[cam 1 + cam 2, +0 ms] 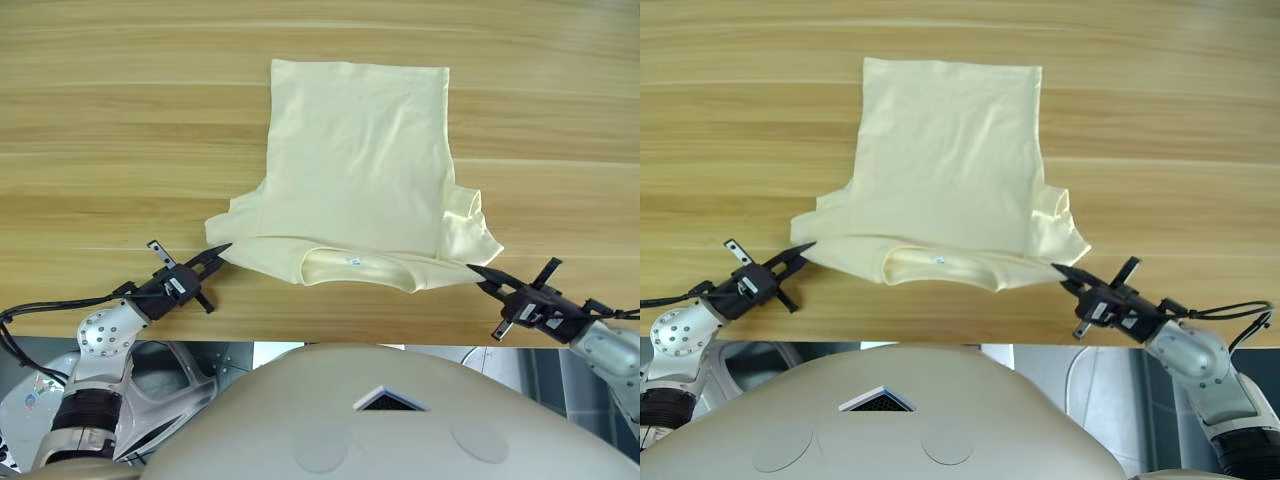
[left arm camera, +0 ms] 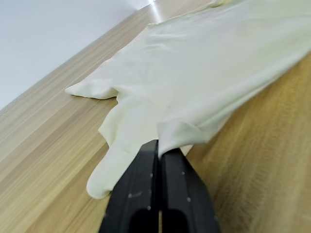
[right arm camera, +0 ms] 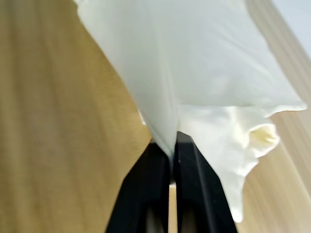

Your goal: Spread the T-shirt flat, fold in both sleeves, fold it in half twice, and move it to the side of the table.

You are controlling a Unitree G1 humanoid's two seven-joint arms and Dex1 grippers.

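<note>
- Two grippers work the near edge of the table point(image 1: 120, 130). Your left gripper point(image 1: 222, 249) pinches the shirt point(image 1: 355, 160) at its shoulder corner, and your right gripper point(image 1: 478, 269) pinches the opposite corner.
- The collar point(image 1: 355, 262) lies between them, facing you. Gripping both shoulders likely lets you draw the cloth taut and flat.
- Beside each grip, the left sleeve point(image 1: 235, 215) is rumpled and the right sleeve point(image 1: 470, 225) curls up. Neither is folded in yet, so I judge you are in the spreading step.
- Farther off, the body lies smooth, mid-table, out to the hem point(image 1: 360, 67).
- The wrist views show what the head views cannot: each pair of fingers pressed together on a fold of cloth. The head views alone give the whole layout.
</note>
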